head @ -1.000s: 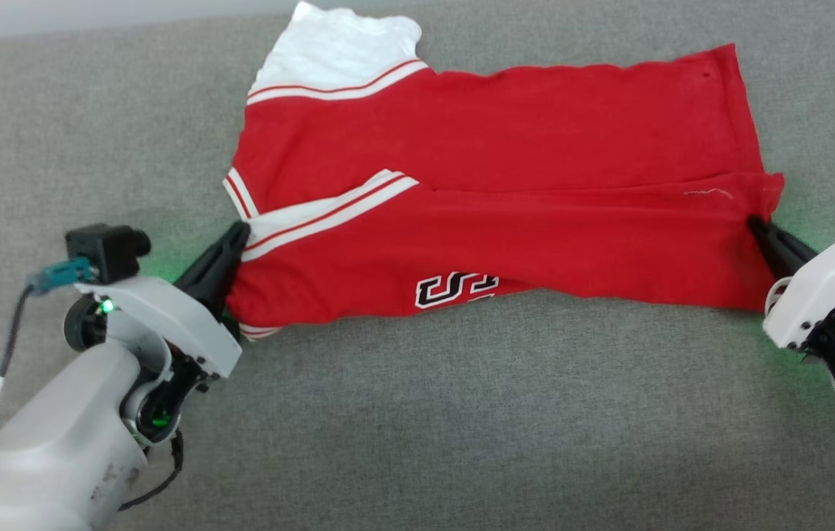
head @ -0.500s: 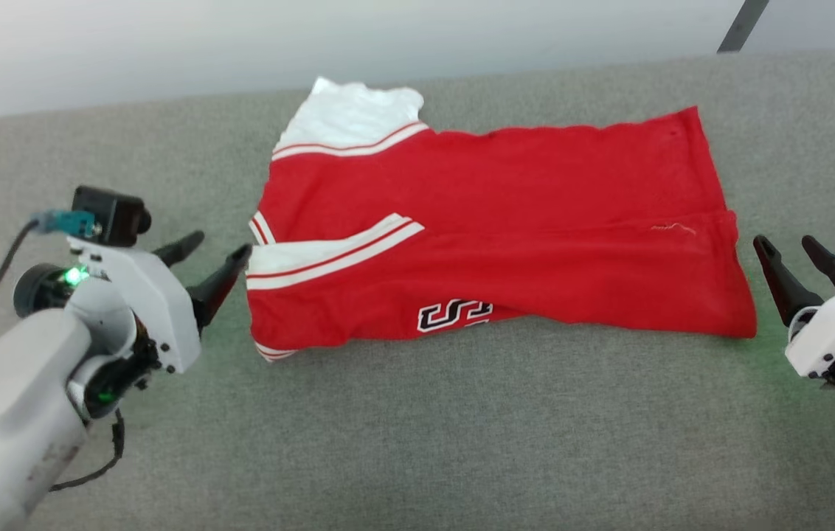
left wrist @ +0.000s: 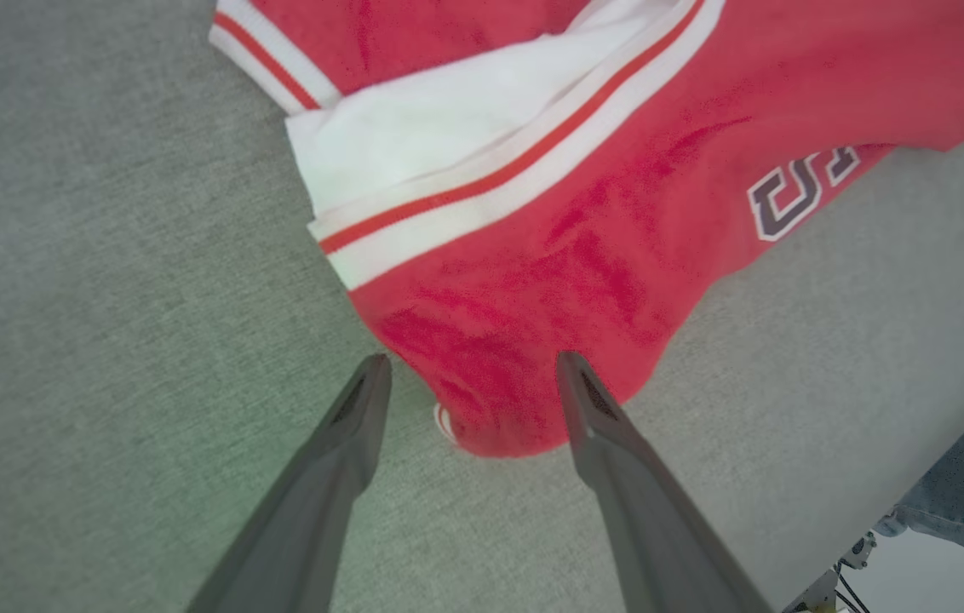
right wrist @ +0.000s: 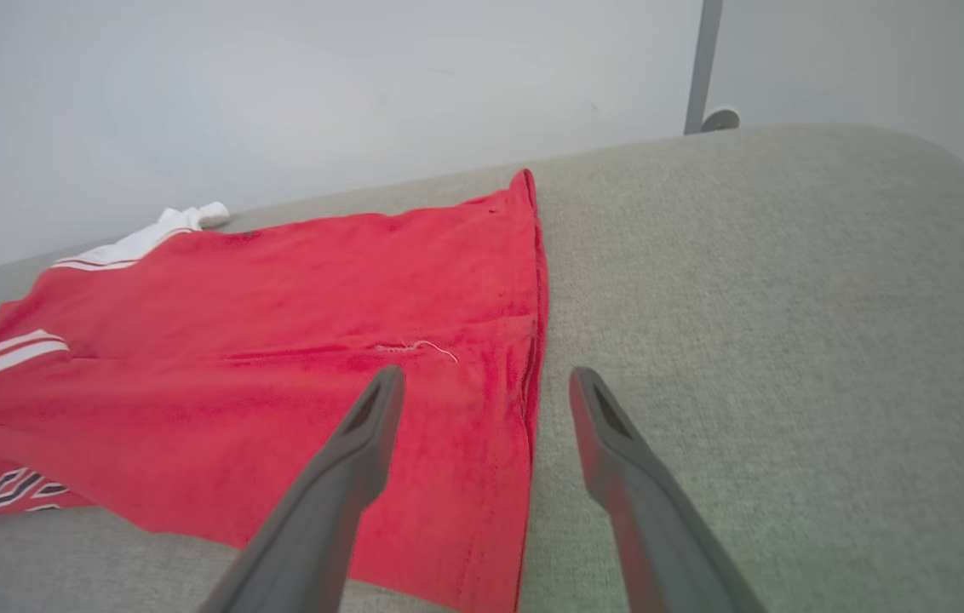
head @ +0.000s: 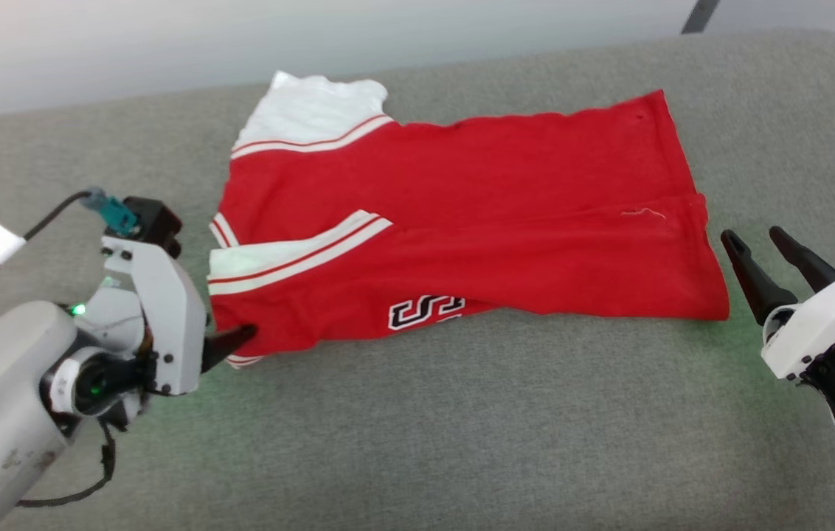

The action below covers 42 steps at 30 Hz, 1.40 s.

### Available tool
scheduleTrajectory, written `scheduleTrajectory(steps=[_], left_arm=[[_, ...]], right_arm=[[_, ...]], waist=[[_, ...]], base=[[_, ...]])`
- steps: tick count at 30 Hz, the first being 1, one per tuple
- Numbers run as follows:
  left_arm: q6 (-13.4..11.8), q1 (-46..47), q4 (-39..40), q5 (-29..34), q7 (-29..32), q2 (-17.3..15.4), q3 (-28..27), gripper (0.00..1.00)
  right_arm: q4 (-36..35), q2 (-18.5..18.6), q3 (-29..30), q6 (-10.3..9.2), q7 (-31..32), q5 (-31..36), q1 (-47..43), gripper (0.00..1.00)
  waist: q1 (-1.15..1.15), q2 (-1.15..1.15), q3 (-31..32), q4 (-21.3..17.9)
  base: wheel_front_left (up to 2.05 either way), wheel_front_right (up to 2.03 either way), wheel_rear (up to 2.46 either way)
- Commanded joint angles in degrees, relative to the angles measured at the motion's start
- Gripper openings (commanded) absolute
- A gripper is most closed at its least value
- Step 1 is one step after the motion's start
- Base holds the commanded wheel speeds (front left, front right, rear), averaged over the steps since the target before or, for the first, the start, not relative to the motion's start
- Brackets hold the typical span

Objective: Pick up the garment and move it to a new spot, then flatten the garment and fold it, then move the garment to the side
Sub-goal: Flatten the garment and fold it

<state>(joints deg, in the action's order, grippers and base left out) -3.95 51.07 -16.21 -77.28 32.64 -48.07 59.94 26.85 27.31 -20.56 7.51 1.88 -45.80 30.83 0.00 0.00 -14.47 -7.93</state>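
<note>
Head view: I see the garment (head: 462,221) lying on the grey cushion (head: 417,442), my left gripper (head: 240,338) at its near left corner and my right gripper (head: 752,234) just off its right hem. Left wrist view: the fingers (left wrist: 346,443) are apart, straddling that red corner. Right wrist view: the fingers (right wrist: 354,460) are apart, and the hem shows between them.

Garment (head: 462,221): red jersey, white sleeves w/ striped trim, black lettering half hidden. Folded lengthwise, flat in front of me, near far edge of grey cushion (head: 425,442), sleeves twd my left.

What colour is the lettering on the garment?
The lettering is black, outlined in white; the head view shows it best.
</note>
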Motion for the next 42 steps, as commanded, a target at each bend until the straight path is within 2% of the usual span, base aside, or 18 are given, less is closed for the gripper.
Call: scheduleTrajectory(steps=[1,6,8,9,10,11,12,16,20,28,33,34,35,36,37,42], left_arm=[[-0.5,-0.1,-0.2,-0.1,0.5,-0.4,0.2,1.00],[0.4,-1.9,-2.0,-2.7,1.6,0.0,-0.1,1.00],[1.2,-2.8,-2.6,-4.0,1.7,0.7,-0.2,0.88],[1.6,-3.2,-2.8,-4.5,1.6,1.1,-0.3,0.59],[2.2,-3.5,-3.0,-4.9,1.5,1.4,-0.4,0.44],[2.6,-3.6,-3.3,-5.3,1.4,1.8,-0.5,0.19],[2.9,-3.7,-3.5,-5.9,1.1,2.2,-0.8,0.00],[4.3,-3.4,-4.1,-6.0,0.5,2.7,-1.1,0.00],[5.1,-2.9,-3.9,-5.5,-0.5,3.3,-1.3,0.00],[5.9,-1.7,-2.7,-4.0,-1.7,5.0,-1.1,0.00],[6.6,-1.4,-2.5,-2.7,-3.0,5.9,-0.9,0.00],[6.8,-1.5,-2.8,-2.5,-3.2,5.8,-0.8,0.00],[6.8,-1.5,-2.8,-2.5,-3.2,5.8,-0.8,0.00],[6.8,-1.6,-2.9,-2.5,-3.5,5.8,-0.8,0.00],[6.9,-1.8,-3.1,-2.4,-4.0,5.8,-1.0,0.00],[7.6,-3.2,-3.2,-1.9,-6.3,5.4,-1.3,0.00]], right_arm=[[-0.5,-0.2,0.4,-0.04,0.1,0.4,0.0,1.00],[-2.7,-0.7,1.2,-0.04,1.0,1.0,-0.1,1.00],[-3.2,-0.7,1.6,-0.04,1.6,1.2,-0.4,1.00],[-3.5,-0.7,1.7,-0.05,1.8,1.4,-0.5,1.00],[-3.8,-0.7,1.8,-0.04,2.2,1.6,-0.7,1.00],[-4.0,-0.6,1.9,-0.04,2.7,1.7,-0.8,1.00],[-4.3,-0.5,1.9,-0.04,3.2,1.8,-0.9,1.00],[-5.5,0.6,0.2,-0.04,7.6,2.9,0.5,1.00],[-6.1,1.9,-3.4,-0.04,15.6,4.0,3.2,1.00],[-1.0,3.0,-7.3,-0.05,31.4,3.6,9.0,1.00],[2.5,2.0,-7.8,-0.05,34.1,4.3,10.3,0.99],[2.9,1.8,-8.1,-0.05,34.2,4.3,10.4,0.71],[2.9,1.8,-8.1,-0.05,34.2,4.3,10.4,0.71],[3.1,1.6,-8.4,-0.04,34.1,4.2,10.4,0.29],[3.3,1.4,-8.6,-0.02,33.9,4.0,10.4,0.00],[3.7,2.9,-8.2,-0.05,32.4,2.8,9.3,0.00]], waist=[[0.00,0.00,-1.9,-1.8],[0.00,0.00,-3.6,-3.4],[0.00,0.00,-4.1,-3.7],[0.00,0.00,-4.2,-3.8],[0.00,0.00,-4.4,-3.9],[0.00,0.00,-4.4,-3.9],[0.00,0.00,-4.5,-3.9],[0.00,0.00,-4.6,-3.7],[0.00,0.00,-4.7,-3.2],[0.00,0.00,-6.2,-0.6],[0.00,0.00,-7.1,1.0],[0.00,0.00,-7.1,1.2],[0.00,0.00,-7.1,1.2],[0.00,0.00,-7.0,1.4],[0.00,0.00,-6.8,1.4],[0.00,0.00,-4.4,2.0]], base=[[0.00,0.00,0.00],[0.00,0.00,0.00],[0.00,0.00,0.00],[0.00,0.00,0.00],[0.00,0.00,0.00],[0.00,0.00,0.00],[0.00,0.00,0.00],[0.00,0.00,0.00],[0.00,0.00,0.00],[0.00,0.00,0.00],[0.00,0.00,0.00],[0.00,0.00,0.00],[0.00,0.00,0.00],[0.00,0.00,0.00],[0.00,0.00,0.00],[0.00,0.00,0.00]])
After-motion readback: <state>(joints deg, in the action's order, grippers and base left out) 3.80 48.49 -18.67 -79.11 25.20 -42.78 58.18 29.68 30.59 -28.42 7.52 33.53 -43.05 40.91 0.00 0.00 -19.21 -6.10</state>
